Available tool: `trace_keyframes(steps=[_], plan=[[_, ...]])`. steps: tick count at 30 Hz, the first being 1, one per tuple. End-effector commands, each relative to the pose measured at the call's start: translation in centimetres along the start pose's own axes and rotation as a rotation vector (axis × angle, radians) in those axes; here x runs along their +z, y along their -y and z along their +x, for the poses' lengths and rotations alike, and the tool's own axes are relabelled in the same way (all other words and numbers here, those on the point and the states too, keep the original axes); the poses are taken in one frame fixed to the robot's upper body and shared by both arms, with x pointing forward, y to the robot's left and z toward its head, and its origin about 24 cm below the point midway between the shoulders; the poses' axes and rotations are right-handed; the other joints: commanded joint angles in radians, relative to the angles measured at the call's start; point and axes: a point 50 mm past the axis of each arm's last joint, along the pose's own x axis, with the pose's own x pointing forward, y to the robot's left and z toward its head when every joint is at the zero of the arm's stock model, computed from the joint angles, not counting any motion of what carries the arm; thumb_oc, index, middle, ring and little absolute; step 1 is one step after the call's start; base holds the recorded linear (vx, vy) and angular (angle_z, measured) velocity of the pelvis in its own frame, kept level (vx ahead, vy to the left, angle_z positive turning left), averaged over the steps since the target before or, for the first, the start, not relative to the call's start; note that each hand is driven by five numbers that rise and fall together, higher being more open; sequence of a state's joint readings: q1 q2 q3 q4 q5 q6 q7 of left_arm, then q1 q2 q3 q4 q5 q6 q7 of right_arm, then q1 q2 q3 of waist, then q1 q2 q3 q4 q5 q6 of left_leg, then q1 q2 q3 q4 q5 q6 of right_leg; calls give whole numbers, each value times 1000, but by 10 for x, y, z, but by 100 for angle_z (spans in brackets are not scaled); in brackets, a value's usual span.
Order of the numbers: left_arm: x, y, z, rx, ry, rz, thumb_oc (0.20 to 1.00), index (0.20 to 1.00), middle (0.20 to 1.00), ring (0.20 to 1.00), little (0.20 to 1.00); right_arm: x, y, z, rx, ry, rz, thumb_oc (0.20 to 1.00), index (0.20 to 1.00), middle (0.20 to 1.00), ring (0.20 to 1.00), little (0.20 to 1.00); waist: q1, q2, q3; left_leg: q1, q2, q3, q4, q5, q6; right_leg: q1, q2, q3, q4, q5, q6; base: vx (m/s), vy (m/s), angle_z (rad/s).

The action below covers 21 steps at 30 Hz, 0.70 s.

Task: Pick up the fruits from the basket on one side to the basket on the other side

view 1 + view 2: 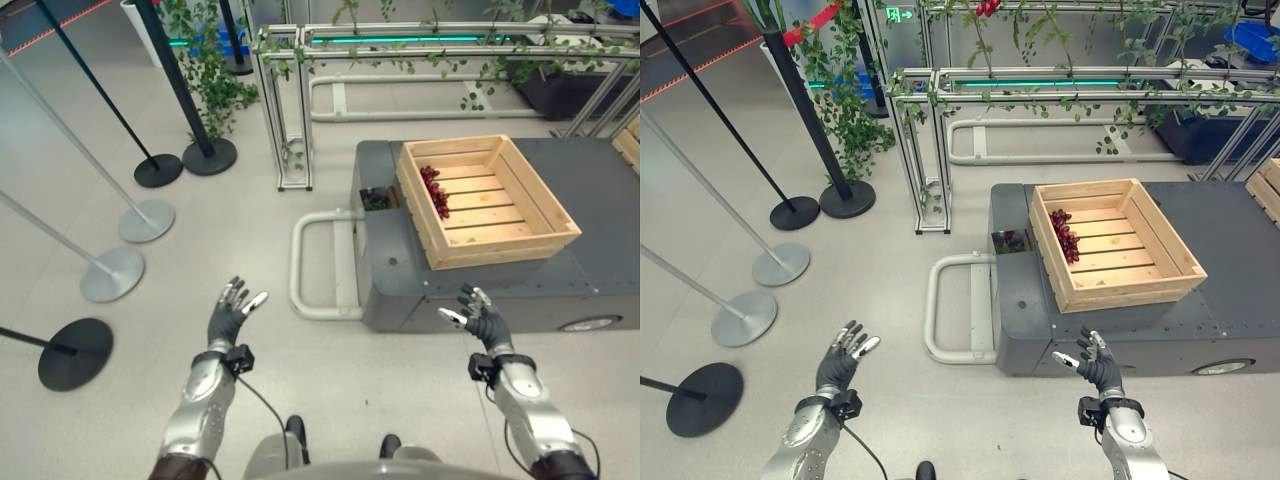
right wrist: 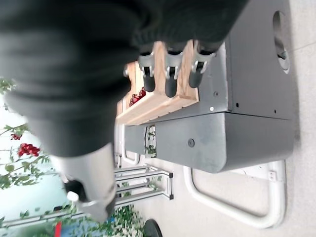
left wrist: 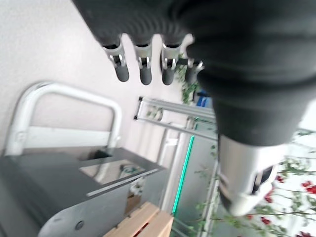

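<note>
Here, both robot hands empty: left robot hand (image 1: pixel 232 311) and right robot hand (image 1: pixel 478 318) spread wide, near side of grey cart (image 1: pixel 400 290). Dark red fruit cluster (image 1: pixel 434 190) lay in wooden crate (image 1: pixel 520 238), far from both. Fits start or end of transfer alike.

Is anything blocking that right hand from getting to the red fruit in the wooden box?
No loose thing, but the wooden crate's near wall stands between the open right hand and the red fruit, which lies against the crate's left wall. The hand is raised in front of the grey cart.

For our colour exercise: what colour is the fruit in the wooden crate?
Dark red fruit, at the crate's left end; clearest in the left eye view.
</note>
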State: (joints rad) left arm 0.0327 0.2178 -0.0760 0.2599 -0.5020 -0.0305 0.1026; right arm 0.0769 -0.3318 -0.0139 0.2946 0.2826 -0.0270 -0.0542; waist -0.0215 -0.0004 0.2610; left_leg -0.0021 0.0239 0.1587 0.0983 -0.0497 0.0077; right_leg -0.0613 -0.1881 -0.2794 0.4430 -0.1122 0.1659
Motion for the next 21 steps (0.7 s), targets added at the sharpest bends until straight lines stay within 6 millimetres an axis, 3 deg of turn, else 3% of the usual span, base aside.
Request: trace_keyframes(steps=[1, 3, 5, 7, 10, 13, 21], plan=[[23, -5, 2, -19, 101, 93, 1000, 1000, 1000, 1000, 1000, 11, 1, 1, -27, 73, -13, 1000, 1000, 1000, 1000, 1000, -36, 5, 1, -1, -17, -60, -128, 84, 19, -93, 87, 94, 247, 29, 11, 130, -81, 51], [25, -6, 5, -12, 101, 129, 1000, 1000, 1000, 1000, 1000, 3, 0, 0, -32, 40, -16, 1000, 1000, 1000, 1000, 1000, -28, 9, -5, 0, 5, -79, -126, 75, -2, -82, -18, 101, 111, 11, -16, 163, -165, 43], [17, -6, 7, -11, 65, 126, 1000, 1000, 1000, 1000, 1000, -3, 0, 1, -35, 8, -3, 1000, 1000, 1000, 1000, 1000, -27, -3, -10, 5, 9, -94, -127, 58, -27, -58, -65, 83, -75, -1, -22, 151, -221, 39], [12, -14, 12, 11, 31, 184, 1000, 1000, 1000, 1000, 1000, -12, 9, -1, -71, -33, -29, 1000, 1000, 1000, 1000, 1000, -36, -31, -21, 15, -8, -122, -122, 38, -37, 27, -26, 128, -311, 15, -8, 182, -222, 23], [-20, -20, 6, 46, -95, 150, 1000, 1000, 1000, 1000, 1000, -31, 3, -2, -48, -119, -54, 1000, 1000, 1000, 1000, 1000, -14, -35, -62, 13, -10, -115, -92, 16, -48, 84, -8, 95, -370, 25, 4, 132, -188, 38], [-26, -23, 2, 69, -105, 89, 1000, 1000, 1000, 1000, 1000, -27, 4, -1, -41, -107, -46, 1000, 1000, 1000, 1000, 1000, -19, -16, -74, 10, -1, -127, -73, 11, -57, 120, 8, 80, -411, 32, -8, 87, -156, 24], [-40, -24, -4, 85, -162, 82, 1000, 1000, 1000, 1000, 1000, -42, 1, -5, -20, -168, -94, 1000, 1000, 1000, 1000, 1000, -29, 15, -65, 13, 27, -142, -22, 0, -91, 180, 42, 63, -469, 17, -42, 19, -109, 1]])
